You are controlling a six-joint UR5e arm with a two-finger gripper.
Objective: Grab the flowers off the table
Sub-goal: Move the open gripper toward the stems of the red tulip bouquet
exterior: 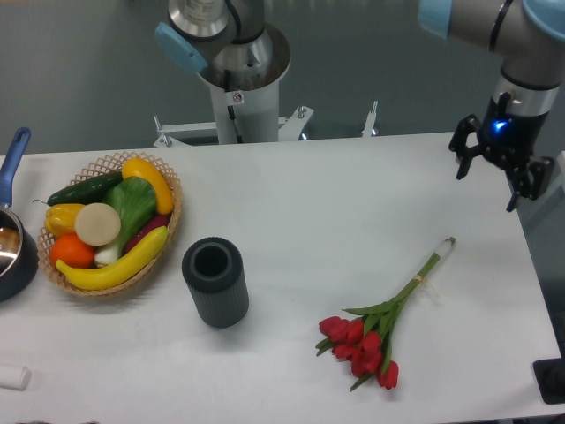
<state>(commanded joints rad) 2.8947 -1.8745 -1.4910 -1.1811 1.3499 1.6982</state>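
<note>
The flowers [378,331], a bunch of red tulips with green leaves, lie flat on the white table [335,203] at the front right. Their tied green stems run up and to the right, ending in pale tips near the right edge. My gripper [486,187] hangs over the table's back right corner, well above and to the right of the stem ends. Its two black fingers are spread apart and hold nothing.
A dark grey cylindrical vase [214,281] stands upright left of the flowers. A wicker basket [113,223] of fruit and vegetables sits at the left, with a blue-handled pot [12,238] at the left edge. The arm's base column [237,88] rises behind the table.
</note>
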